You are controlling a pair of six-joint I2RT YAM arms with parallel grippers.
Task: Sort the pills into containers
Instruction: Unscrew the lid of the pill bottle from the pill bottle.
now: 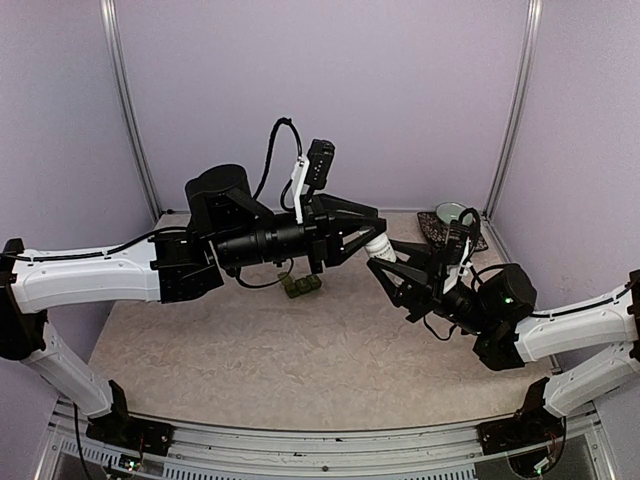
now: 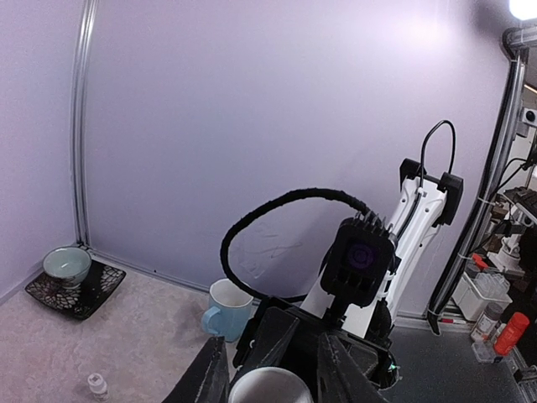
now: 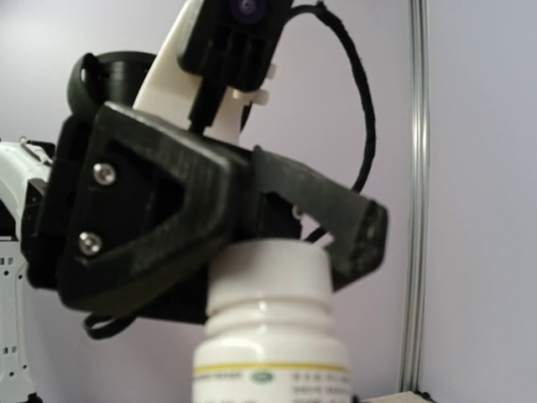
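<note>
A white pill bottle (image 1: 380,247) hangs in the air between the two arms, above the table's far middle. My right gripper (image 1: 392,262) is shut on its body; its own fingers do not show in the right wrist view, where the bottle (image 3: 270,353) fills the bottom. My left gripper (image 1: 375,238) comes from the left, its fingers (image 3: 352,231) closed on either side of the white cap (image 3: 268,269). The cap (image 2: 270,388) sits between the left jaws in the left wrist view. The dark green containers (image 1: 300,286) lie on the table below the left arm. No pills show.
A green bowl (image 1: 450,213) on a dark saucer (image 1: 440,232) stands at the back right corner. A pale blue mug (image 2: 226,309) stands by the back wall. A small white object (image 2: 98,384) lies on the table. Lilac walls close the back and sides.
</note>
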